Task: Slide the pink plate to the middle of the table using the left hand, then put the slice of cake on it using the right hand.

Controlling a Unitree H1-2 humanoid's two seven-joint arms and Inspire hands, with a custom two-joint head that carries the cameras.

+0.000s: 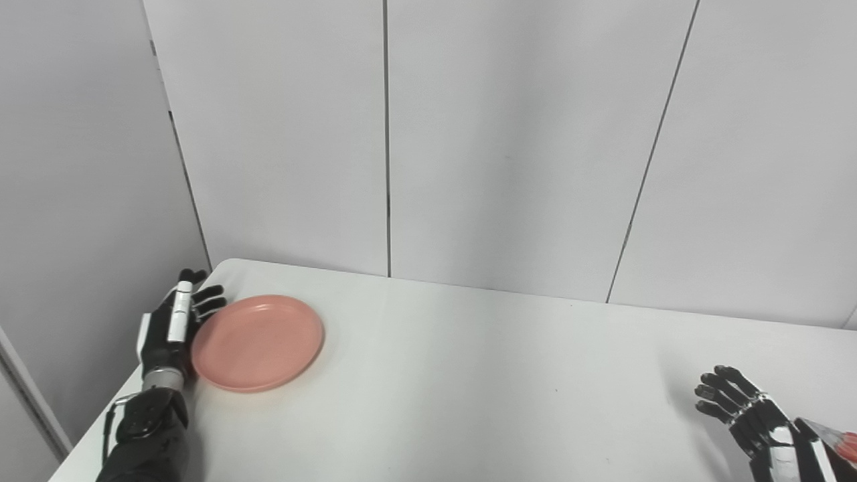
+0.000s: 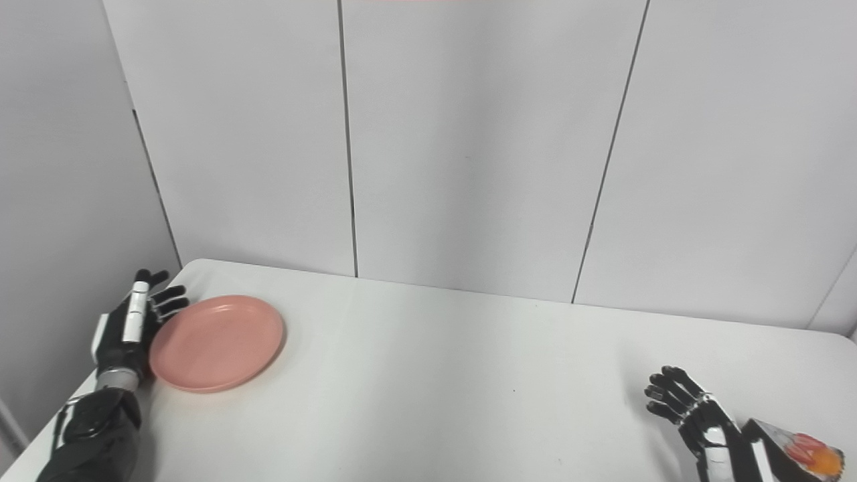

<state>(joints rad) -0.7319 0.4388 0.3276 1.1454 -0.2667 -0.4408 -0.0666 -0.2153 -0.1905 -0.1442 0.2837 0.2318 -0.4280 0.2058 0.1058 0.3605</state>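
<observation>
Cake slice (image 2: 803, 452), the nearest thing in view, sits at the near right corner of the white table (image 2: 455, 375): a wedge with a pale top, a dark edge, and red and orange topping, partly cut off by the picture's bottom right corner. The right hand (image 2: 696, 415) stands just beside it on its left, palm turned away from the cake, its black fingers (image 2: 666, 388) spread apart and pointing up and away toward the far edge. It is open and holds nothing; whether its wrist touches the slice cannot be told from either eye view.

Farther back, at the left side of the table, the left arm comes up along the left edge and ends in the left hand (image 1: 171, 328), black with a white strip along its back. That hand stands on edge, its fingers (image 1: 209, 300) apart and extended, curving around the left rim of the pink plate (image 1: 258, 343). Palm and rim are touching or very nearly so; the hand is open and grips nothing. The plate is round, shallow and bare, lying flat near the far left corner, well apart from the cake slice and left of the table's middle.

Behind the far edge rise plain pale wall panels (image 1: 509, 134) divided by thin dark seams.
</observation>
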